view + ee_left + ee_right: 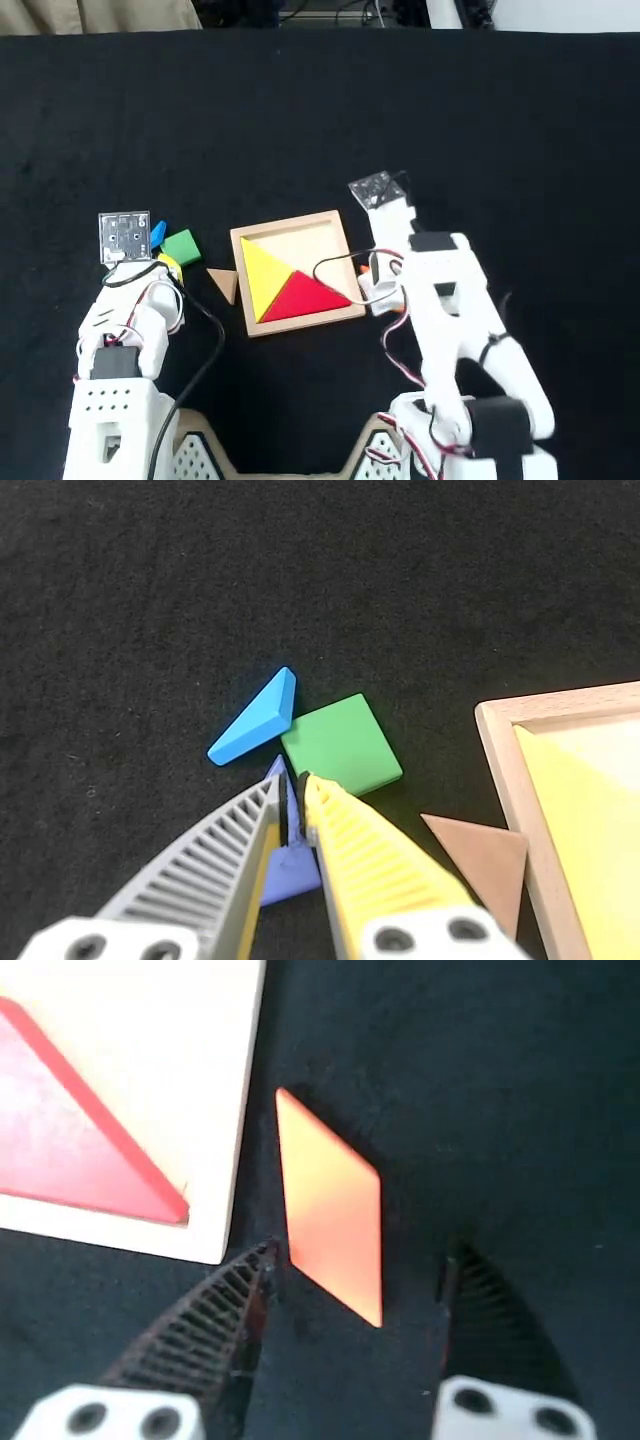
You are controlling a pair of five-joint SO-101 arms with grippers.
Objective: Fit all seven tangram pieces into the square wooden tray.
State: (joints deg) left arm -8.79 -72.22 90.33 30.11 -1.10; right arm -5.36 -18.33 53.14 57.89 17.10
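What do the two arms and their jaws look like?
The left arm and right arm are white with black motors, black cables and grey square tags. The left gripper has one grey and one yellow ribbed jaw; the right gripper has two dark ribbed jaws.

Black tabletop (300, 110); beige curtain (100, 14) hangs behind.

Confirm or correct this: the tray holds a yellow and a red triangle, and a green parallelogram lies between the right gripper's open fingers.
Not quite. The parallelogram between the right gripper's open fingers is orange, not green; the right wrist view shows it. The yellow triangle and red triangle do sit in the tray.
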